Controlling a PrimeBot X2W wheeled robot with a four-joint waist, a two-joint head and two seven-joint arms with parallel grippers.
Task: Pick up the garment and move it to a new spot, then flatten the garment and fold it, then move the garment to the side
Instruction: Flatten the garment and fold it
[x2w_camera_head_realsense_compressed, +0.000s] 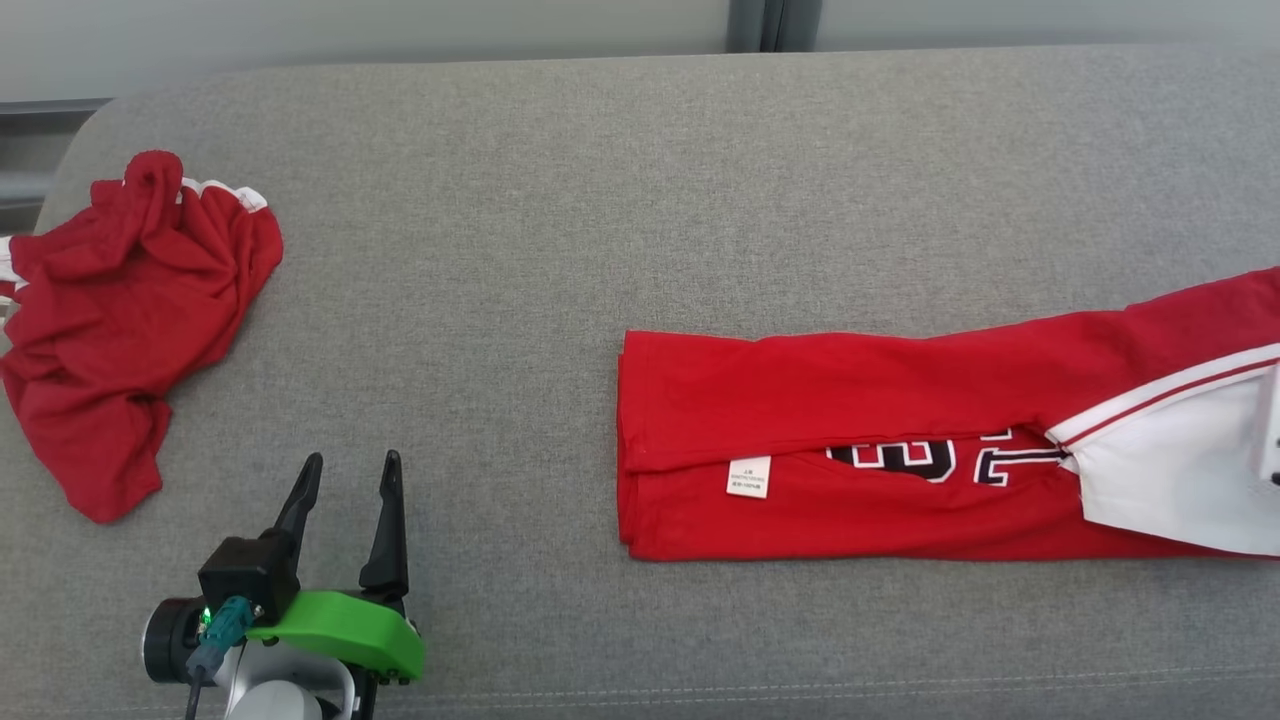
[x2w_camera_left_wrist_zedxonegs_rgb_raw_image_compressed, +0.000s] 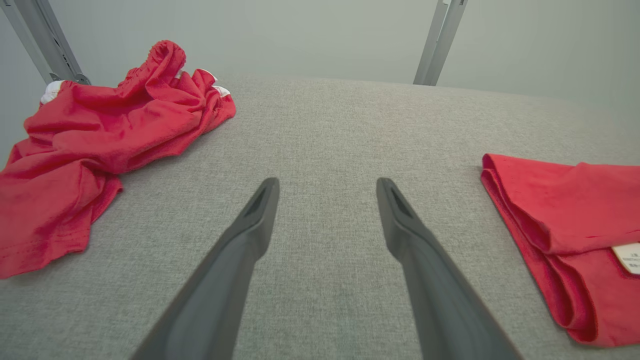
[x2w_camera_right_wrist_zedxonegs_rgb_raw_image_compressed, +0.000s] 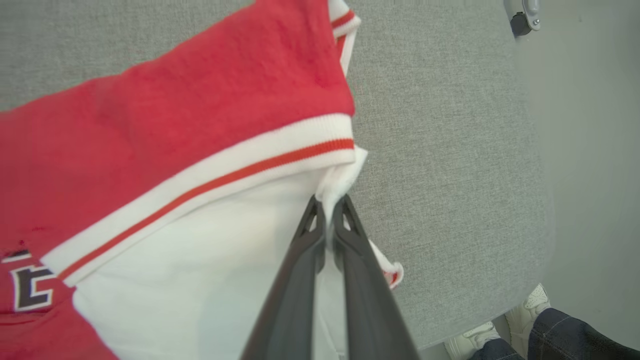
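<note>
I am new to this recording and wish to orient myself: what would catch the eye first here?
A folded red jersey with a white panel and dark numerals lies on the right of the grey surface, its white edge pinched in the shut right gripper. At the far left sits a crumpled red garment, and the left gripper is open nearby, holding nothing.

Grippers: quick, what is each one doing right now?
Left gripper: open, holding nothing.
Right gripper: closed on the white edge of the red jersey.
</note>
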